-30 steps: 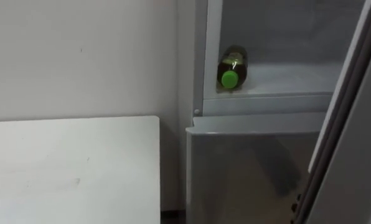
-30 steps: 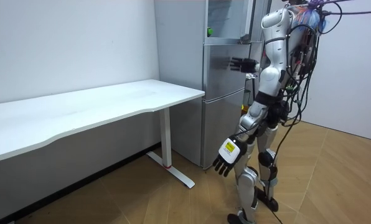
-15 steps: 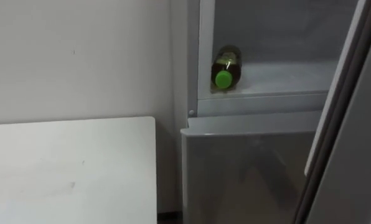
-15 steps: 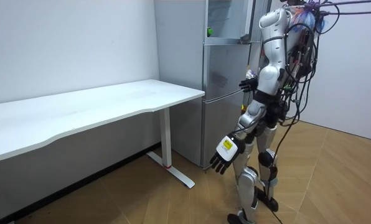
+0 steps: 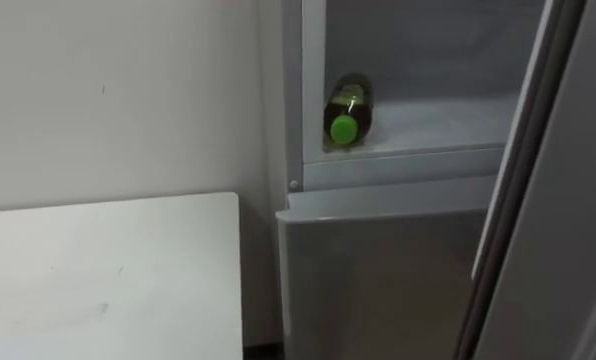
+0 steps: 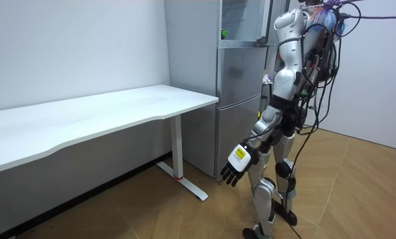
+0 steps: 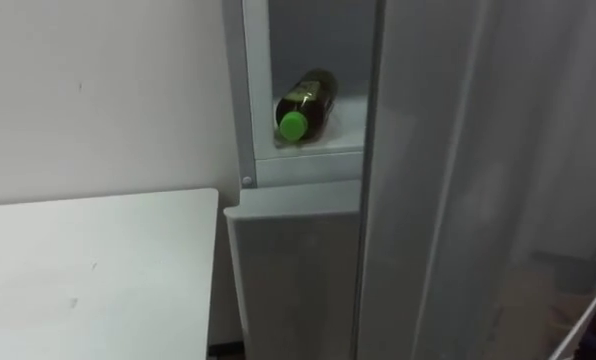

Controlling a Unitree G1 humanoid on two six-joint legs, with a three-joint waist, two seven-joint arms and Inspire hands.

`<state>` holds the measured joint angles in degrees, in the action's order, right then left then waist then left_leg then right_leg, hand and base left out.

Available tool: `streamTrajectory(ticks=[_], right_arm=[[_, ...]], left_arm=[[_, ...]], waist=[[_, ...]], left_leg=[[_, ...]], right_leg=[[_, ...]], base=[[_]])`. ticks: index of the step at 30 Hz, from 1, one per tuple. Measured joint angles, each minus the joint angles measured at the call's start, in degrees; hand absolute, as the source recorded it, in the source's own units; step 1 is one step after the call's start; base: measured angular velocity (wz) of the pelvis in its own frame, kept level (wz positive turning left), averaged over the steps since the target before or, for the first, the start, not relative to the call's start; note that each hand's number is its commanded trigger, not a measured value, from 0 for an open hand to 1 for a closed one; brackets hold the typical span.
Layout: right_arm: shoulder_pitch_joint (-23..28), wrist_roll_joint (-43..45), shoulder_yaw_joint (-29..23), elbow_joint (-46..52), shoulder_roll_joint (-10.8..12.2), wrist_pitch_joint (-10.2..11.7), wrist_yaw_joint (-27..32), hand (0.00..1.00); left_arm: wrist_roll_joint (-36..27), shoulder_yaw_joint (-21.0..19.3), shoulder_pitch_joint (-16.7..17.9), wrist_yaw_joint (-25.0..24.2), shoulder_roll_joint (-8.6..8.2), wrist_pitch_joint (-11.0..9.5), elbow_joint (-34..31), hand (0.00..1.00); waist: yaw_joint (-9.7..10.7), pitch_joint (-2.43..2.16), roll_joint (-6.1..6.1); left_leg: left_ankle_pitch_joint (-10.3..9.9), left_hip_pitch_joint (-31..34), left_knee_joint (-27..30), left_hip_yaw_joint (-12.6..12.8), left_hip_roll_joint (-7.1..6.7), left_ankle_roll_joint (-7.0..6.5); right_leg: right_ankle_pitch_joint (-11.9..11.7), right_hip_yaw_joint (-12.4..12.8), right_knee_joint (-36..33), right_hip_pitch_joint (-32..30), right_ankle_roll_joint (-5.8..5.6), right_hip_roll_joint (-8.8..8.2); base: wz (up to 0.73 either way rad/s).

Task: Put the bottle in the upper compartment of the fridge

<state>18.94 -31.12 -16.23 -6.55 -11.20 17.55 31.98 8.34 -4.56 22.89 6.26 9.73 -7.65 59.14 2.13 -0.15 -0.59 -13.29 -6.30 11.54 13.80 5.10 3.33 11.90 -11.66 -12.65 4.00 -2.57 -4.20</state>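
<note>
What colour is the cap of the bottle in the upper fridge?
Bright green; the cap on the dark plastic bottle shows best in the left eye view.

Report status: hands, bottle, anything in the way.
Left hand open, hanging by thigh. Bottle lying on upper fridge shelf, cap outward. Fridge door open at right.

The bottle [image 5: 346,107], at 12 o'clock in the left eye view, looks like clear glossy plastic, with a smooth bright green plastic cap [image 5: 343,128]. The fridge [image 5: 378,270], at 5 o'clock, has a grey, metal-looking skin with a dull satin sheen; its shelf [image 5: 428,125] is pale and smooth. The counter [image 5: 108,280], at 8 o'clock, has a white, smooth, matt top. The wall [image 5: 128,90] is matt white. In the room view the floor [image 6: 357,192], at 4 o'clock, is pale wood with a slight gloss, and the left hand [image 6: 235,164] is dark and matt.
</note>
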Motion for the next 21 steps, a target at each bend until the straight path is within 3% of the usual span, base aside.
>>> streamTrajectory(ticks=[7,10,16,21], right_arm=[[-1.25,0.03,-3.92,10.79,-0.51,0.27,8.14,0.00],[-2.94,0.04,-6.27,15.11,-3.71,1.38,11.08,0.00],[-5.05,0.00,-9.01,23.42,-6.47,1.73,12.66,0.00],[-6.24,1.74,-9.23,28.22,-6.67,3.60,12.87,0.00]], left_arm=[[-0.13,-0.77,-0.04,-0.79,-0.01,-0.53,-0.02,0.00],[-0.11,-2.33,0.01,-0.81,0.04,-0.57,0.73,0.00],[-0.86,-3.72,-0.17,-1.62,0.15,-0.56,0.52,0.00],[-1.35,-3.68,-0.66,-1.79,0.20,-1.20,0.51,0.00]], waist=[[0.04,0.06,-0.88],[-0.02,0.12,-1.64],[-0.23,0.20,-2.53],[-0.63,0.35,-2.87]], left_leg=[[0.00,-0.16,-0.14,0.31,-0.04,0.00],[0.00,-0.21,-0.12,0.29,-0.04,-0.01],[0.00,-0.18,-0.11,0.28,-0.04,0.00],[0.00,-0.15,-0.13,0.29,-0.04,0.00]], right_leg=[[0.14,0.23,-0.14,-0.11,-0.09,-0.03],[0.17,0.23,-0.24,-0.08,-0.08,-0.04],[0.22,0.23,-0.14,-0.10,-0.09,-0.03],[0.22,0.24,-0.15,-0.16,-0.09,-0.03]], base=[[-0.02],[0.00],[0.00],[0.00]])
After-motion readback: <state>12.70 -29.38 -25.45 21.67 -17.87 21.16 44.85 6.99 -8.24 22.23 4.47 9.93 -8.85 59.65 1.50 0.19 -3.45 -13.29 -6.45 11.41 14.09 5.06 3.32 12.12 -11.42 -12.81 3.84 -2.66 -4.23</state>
